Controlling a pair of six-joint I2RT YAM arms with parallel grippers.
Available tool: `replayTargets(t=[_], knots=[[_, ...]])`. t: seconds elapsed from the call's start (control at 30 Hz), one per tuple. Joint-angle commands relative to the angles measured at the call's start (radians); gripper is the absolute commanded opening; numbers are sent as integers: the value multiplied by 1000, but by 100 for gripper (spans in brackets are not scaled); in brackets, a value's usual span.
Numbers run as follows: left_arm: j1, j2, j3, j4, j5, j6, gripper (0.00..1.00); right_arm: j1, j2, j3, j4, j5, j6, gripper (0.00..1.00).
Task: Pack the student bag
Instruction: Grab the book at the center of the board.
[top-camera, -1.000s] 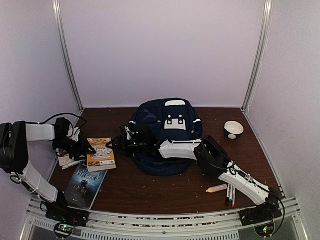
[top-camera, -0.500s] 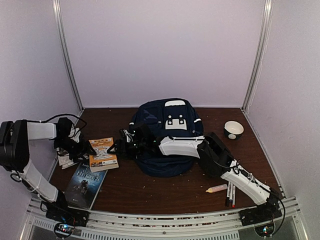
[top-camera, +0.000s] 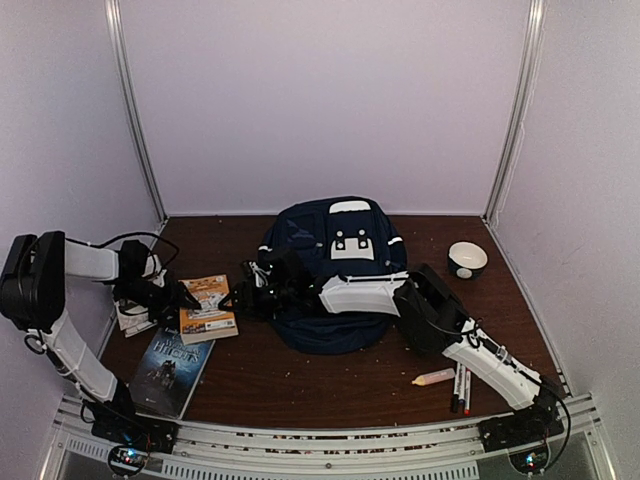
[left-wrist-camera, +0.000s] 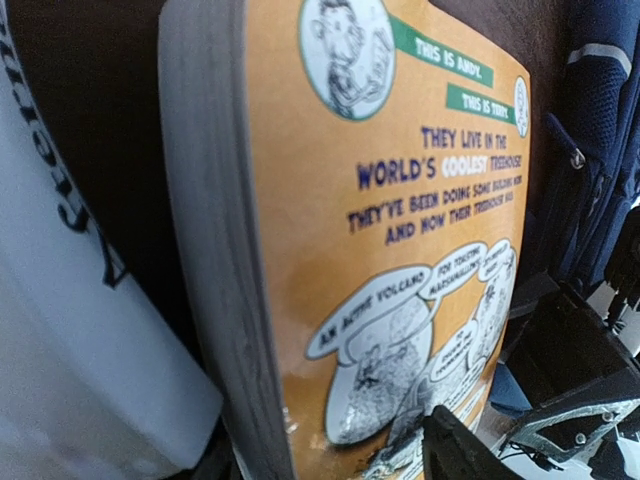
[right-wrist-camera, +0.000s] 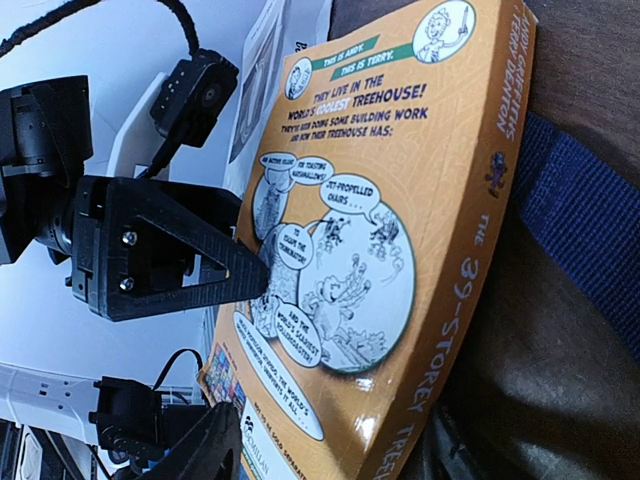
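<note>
The brown worktop (top-camera: 300, 385) carries everything. The student bag (top-camera: 310, 232), navy with white patches near its top, lies at the middle of the worktop towards the back wall, and the right arm reaches across its front.

A dark-covered book (top-camera: 172, 365) lies flat well to the left of the bag and nearer the arm bases. An orange paperback (top-camera: 207, 312) sits just left of the bag, between the two claws.

The left claw (top-camera: 178, 298), on the paperback's side away from the bag, pinches the orange paperback. One of its fingers (right-wrist-camera: 215, 262) presses on the cartoon-printed back cover, and the other is hidden under the book. The right claw (top-camera: 243, 292) is at the bag's left flank, just beside the paperback's near edge. Both of its own fingers show in its wrist view, but I cannot tell whether it is spread or gripping.

A white-rimmed bowl (top-camera: 467, 259) stands to the right of the bag. Two markers (top-camera: 461, 388) lie in front of the bag to its right, with a small pale tube (top-camera: 434, 377) just beside them.
</note>
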Motion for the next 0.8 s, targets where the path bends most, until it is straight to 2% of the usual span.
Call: replayTargets(t=[0.0,0.4,0.77], knots=[[-2,7,-10,92,74,-33,61,-2,19,-42,-13,-17,38,61],[-2,-128,-8,100,74,-103,44,-4,20,-46,7,-26,48,61],[-2,-154,-4,115,97,-130,20,-5,15,-51,18,-28,51,61]])
